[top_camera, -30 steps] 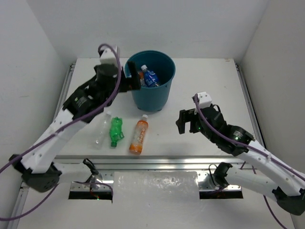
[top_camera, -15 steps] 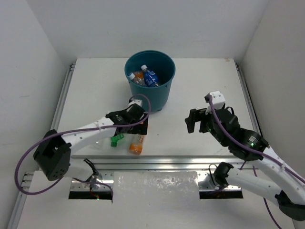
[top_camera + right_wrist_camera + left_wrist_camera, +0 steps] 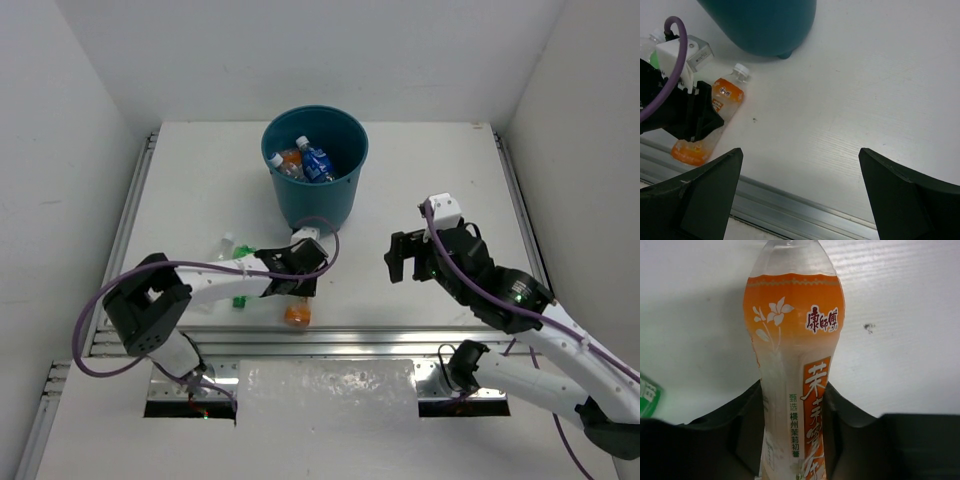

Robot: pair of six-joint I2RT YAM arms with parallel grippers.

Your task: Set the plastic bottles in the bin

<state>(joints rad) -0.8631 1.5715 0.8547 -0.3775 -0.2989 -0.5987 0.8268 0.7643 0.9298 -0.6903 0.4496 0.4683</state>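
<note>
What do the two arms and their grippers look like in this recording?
The left arm and the right arm share one build: white tubular links, black joint housings, a purple cable looping loosely alongside, and a small white block at the wrist. The left gripper and the right gripper are black, with broad wedge-shaped fingers.

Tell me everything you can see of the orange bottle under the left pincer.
The orange bottle is clear plastic with an orange label bearing a white flower and Chinese characters, and a white cap. It lies on its side on the table, cap toward the bin but apart from it, base near the front rail. The left pincer is shut across its middle.
</note>
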